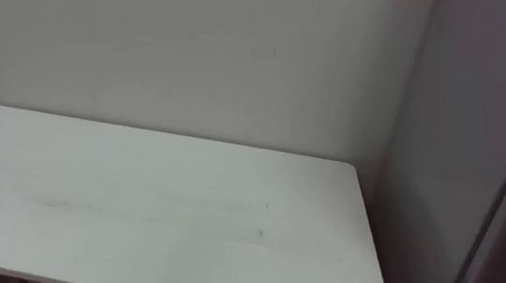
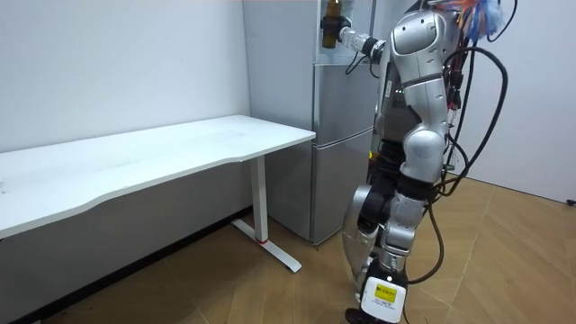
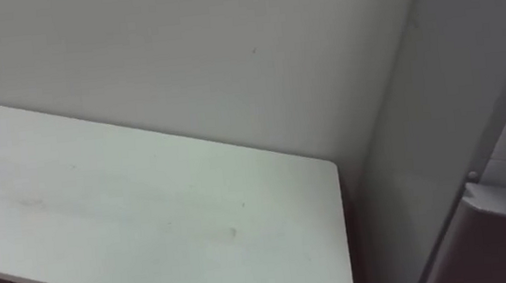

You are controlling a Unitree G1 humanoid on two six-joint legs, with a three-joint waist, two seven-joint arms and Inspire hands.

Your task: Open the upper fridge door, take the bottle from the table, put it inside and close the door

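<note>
One slim dark bottle (image 2: pixel 331 20) in right hand (image 2: pixel 349 39), smooth grey fridge (image 2: pixel 342 153)

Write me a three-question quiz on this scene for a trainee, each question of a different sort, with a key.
1. True or false: the bottle stands on the white table.
2. Where does the robot stand? A) in front of the fridge, at the table's end. B) behind the table, against the wall. C) beside a sink.
3. Fill in: the right hand holds the bottle up at the fridge's ___ part.

Key: 1 false, as the raised hand holds it. 2 A. 3 upper.
</note>
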